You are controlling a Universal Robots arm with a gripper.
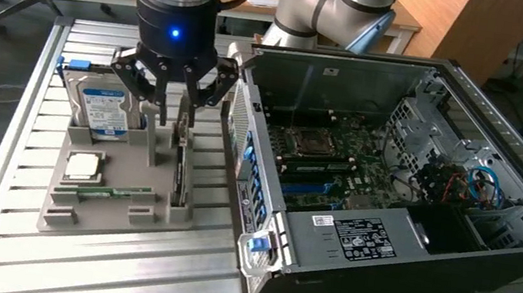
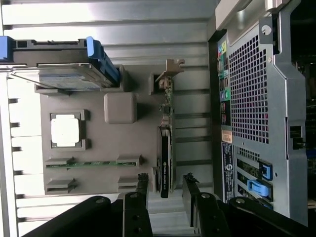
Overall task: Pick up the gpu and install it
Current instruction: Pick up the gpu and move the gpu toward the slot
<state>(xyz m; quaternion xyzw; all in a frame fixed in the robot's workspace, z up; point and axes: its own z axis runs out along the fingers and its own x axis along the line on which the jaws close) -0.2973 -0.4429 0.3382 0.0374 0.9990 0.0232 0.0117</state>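
Approach stage, by the look of it. In the exterior view the gripper [image 1: 175, 102] hangs with its black fingers partly open right above the gpu [image 1: 180, 158], holding nothing, with no contact showing. The card stands on edge in a slot of the matte grey moulded tray [image 1: 116, 218], a thin dark slab directly below the gripper. To one side of the gripper sits the boxy silver hard drive [image 1: 102, 107] with its blue label. To the other side is the open computer case [image 1: 414, 239], mostly silver sheet steel and green board, with some parts and cables already fitted but the gpu not installed yet. In the wrist view the gripper [image 2: 165, 185] lines up with the gpu [image 2: 165, 148], a finger on each side of the card's near end and well apart from its faces. The card's narrow metal bracket [image 2: 170, 69] is at the far end from the fingers. The tray [image 2: 98, 143] looks like smooth plastic, and the case's rear panel [image 2: 252, 98] is perforated mesh. A clean grab probably calls for staying square to that skinny, rigid edge and pinching the flat faces evenly.
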